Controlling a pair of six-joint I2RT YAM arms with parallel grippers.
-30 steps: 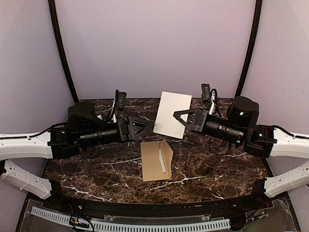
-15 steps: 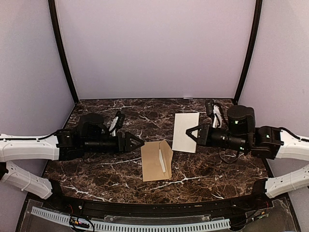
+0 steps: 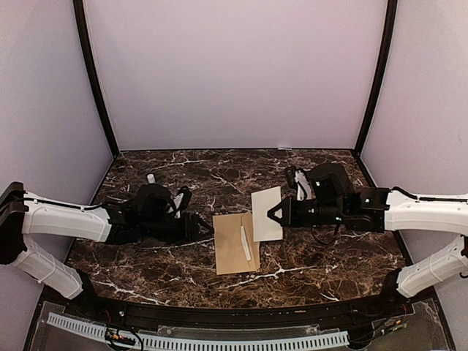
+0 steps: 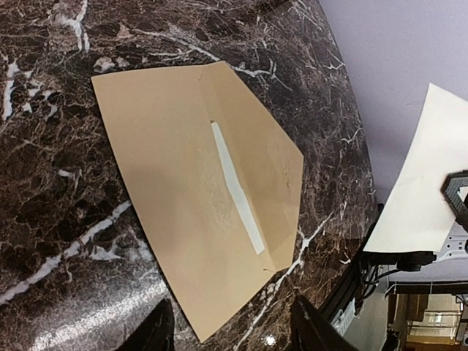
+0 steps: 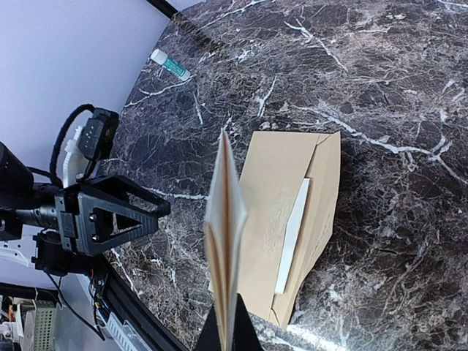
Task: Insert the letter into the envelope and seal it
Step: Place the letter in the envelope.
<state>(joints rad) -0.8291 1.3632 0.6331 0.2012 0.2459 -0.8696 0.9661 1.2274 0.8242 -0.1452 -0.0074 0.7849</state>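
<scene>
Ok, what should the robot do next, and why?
Probably the left tool should ease forward and pin the flat brown paper envelope: its flap lies open, and the right tool holds the folded cream paper letter just beside it.

Wht arms (image 3: 64, 220), blk wrists (image 3: 152, 213)

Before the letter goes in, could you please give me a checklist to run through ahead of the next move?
1. Letter gripped by right jaws: ok.
2. Envelope flap folded open, white strip exposed: ok.
3. Left jaws holding envelope steady: not ok, open at its edge.
4. Envelope mouth gaping: cannot tell, it lies flat.
5. Letter lined up with mouth: cannot tell.
</scene>
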